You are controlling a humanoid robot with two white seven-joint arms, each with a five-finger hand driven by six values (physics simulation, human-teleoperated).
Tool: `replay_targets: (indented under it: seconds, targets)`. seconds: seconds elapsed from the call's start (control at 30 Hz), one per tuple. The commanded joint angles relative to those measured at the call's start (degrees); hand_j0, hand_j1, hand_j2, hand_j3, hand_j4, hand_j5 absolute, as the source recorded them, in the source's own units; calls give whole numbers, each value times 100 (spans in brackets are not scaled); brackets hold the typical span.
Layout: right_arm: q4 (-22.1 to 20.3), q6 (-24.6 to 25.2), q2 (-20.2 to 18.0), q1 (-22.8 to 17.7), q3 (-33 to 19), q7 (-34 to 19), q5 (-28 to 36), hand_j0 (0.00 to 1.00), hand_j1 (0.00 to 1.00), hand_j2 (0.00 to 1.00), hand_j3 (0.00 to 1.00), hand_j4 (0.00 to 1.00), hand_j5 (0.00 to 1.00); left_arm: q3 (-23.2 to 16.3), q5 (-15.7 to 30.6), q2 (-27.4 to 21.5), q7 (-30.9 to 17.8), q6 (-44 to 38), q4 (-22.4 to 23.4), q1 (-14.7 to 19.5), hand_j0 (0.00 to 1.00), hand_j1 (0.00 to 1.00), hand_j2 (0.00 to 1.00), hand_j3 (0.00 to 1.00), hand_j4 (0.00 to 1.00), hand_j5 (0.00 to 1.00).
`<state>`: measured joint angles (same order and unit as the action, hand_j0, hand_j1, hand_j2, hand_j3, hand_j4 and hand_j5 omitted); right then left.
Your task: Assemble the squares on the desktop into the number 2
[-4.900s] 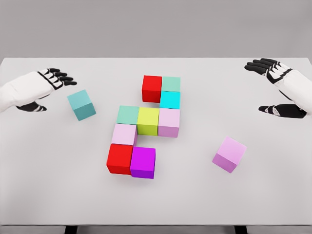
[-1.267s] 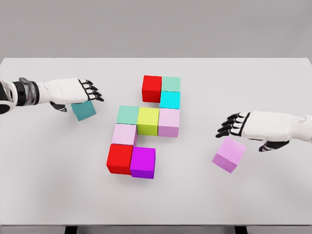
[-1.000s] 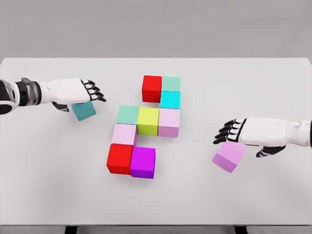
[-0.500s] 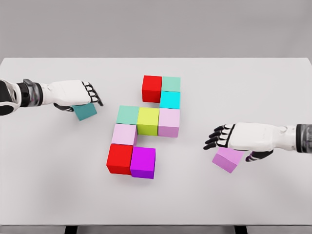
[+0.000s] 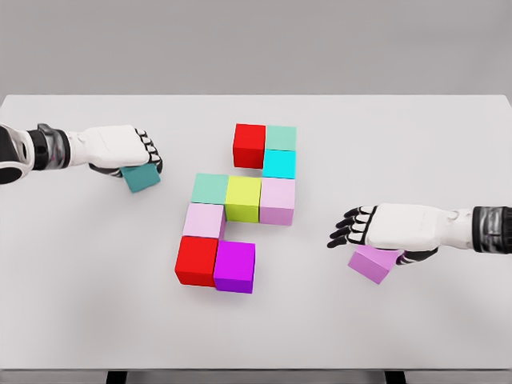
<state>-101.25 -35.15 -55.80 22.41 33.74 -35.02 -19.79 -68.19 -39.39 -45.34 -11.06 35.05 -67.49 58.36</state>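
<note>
1. Step in hand, by my reading: both loose cubes are being picked up at once. The figure at the table centre lacks its last squares.
2. Left hand lies over the teal cube at far left; the fingers curl down over the cube's far-right edge and the thumb sits on its left side. It looks like a closing grasp. Whether the cube is off the table, I cannot tell.
3. Right hand rests flat over the loose lilac cube at near right. Fingers are extended and point left, past the cube; the thumb is tucked low on its right side. No grip yet; the hand holds nothing.
4. Assembled so far: red cube and pale green cube on the far row, cyan cube beneath, then a middle row of three, one pink cube on the left, and red plus magenta cube on the near row.
5. Likely gaps: left of the far red cube, and right of the magenta cube.
6. Next move calls for squaring each cube to the rows before it is set down, and for sliding in without nudging neighbours.
7. Room: open table on both approach paths; both cubes are well apart from the table edges.
</note>
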Motion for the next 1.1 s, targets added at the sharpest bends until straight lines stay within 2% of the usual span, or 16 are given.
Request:
replay_targets:
  seconds: [0.0,0.8,1.07]
  targets:
    - [0,15,17,0,-8,2,-25,99,99,99,99,99,99,8,19,60,8,-5,16,0,60,60,60,60,60,60]
    - [9,15,-36,-97,18,2,-157,93,93,93,93,93,93,-1,1,974,8,-5,939,563,60,60,60,60,60,60]
    - [0,15,-54,-105,27,2,-148,82,82,82,82,82,82,-10,1,1220,8,-5,1115,668,60,60,60,60,60,60]
